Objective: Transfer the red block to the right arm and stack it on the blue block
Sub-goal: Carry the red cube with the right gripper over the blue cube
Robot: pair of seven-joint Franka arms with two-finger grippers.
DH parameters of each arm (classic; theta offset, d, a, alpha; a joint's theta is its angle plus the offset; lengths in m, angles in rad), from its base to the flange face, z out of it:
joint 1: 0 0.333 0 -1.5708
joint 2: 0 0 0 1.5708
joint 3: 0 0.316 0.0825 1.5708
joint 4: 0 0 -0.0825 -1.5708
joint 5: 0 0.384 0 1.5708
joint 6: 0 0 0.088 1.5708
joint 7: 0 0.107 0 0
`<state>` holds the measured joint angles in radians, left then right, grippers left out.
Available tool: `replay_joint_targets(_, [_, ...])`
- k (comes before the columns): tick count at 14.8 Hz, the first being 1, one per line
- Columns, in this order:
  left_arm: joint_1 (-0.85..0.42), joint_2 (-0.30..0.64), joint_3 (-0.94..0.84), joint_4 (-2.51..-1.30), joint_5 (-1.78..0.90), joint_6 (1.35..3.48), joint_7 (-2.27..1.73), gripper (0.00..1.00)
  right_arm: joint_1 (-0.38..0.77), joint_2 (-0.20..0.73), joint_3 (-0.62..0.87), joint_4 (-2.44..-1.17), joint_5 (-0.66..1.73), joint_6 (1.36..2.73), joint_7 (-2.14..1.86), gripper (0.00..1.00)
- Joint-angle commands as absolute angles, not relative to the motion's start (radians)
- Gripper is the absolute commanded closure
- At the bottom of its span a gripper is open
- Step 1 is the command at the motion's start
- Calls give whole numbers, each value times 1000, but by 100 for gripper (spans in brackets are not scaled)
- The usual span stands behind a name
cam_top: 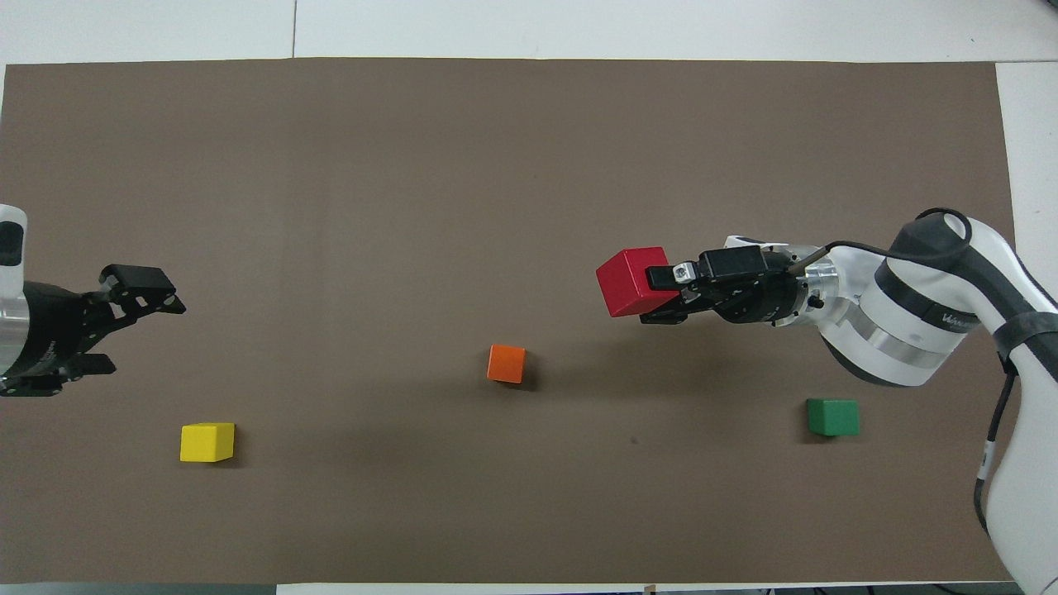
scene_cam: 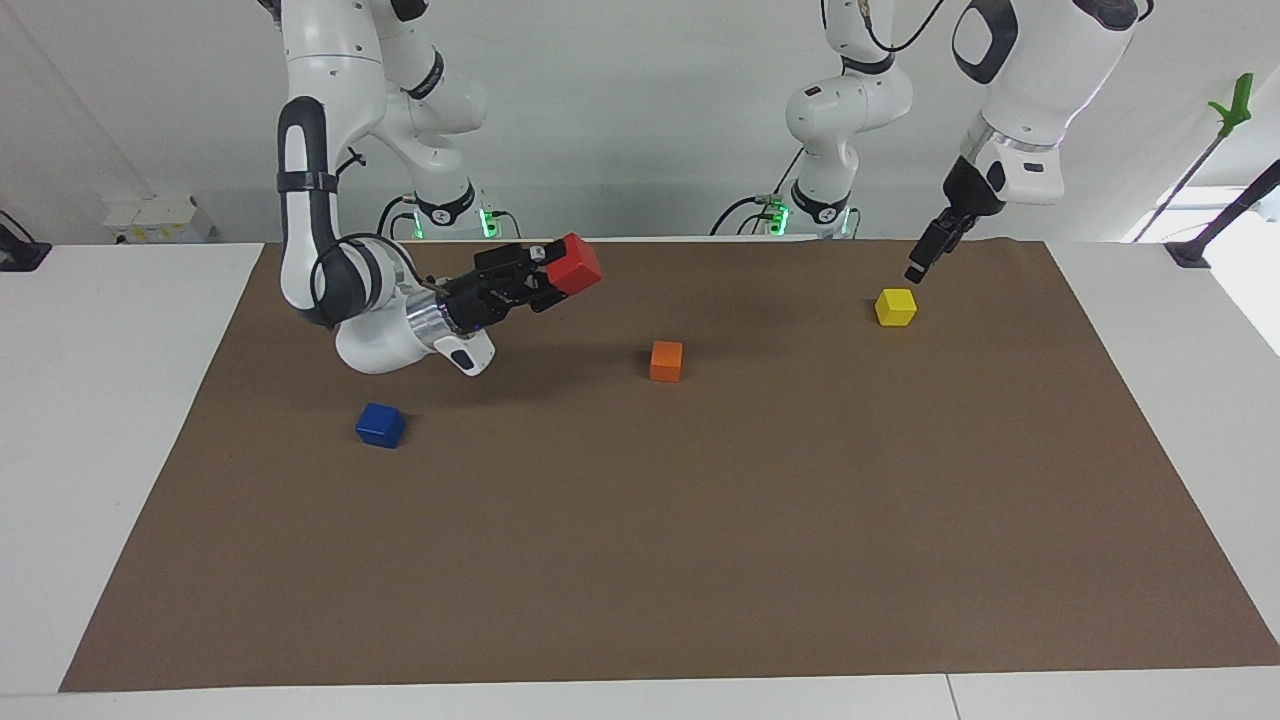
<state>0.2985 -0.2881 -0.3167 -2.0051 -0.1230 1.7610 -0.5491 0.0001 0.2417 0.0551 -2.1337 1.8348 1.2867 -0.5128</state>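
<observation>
right end effector [scene_cam: 556, 272] grips red block [scene_cam: 573, 262] | no legible writing

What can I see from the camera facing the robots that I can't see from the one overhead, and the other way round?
Only the facing view shows the blue block; from overhead the right arm covers it. It also shows the arms' bases.
Only the overhead view shows the green block, which the right arm hides in the facing view.
Both show the right claw shut on the red block up in the air, the open left claw moving away, the orange block and the yellow block.
</observation>
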Motion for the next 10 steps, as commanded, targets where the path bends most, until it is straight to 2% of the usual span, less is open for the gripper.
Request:
replay_joint_targets(1, [314,-220,-319,-1867,-23,1668,-395,0,-18,180,64,-2071,1734,1399,-402,100])
replay_joint_targets(4, [314,-170,-291,-1775,-20,1623,-353,0,-18,129,64,-2027,1648,1500,-321,100])
replay_joint_targets(10, [313,-111,-291,-1666,15,1586,-336,0,-18,80,64,-1944,1412,1583,-203,100])
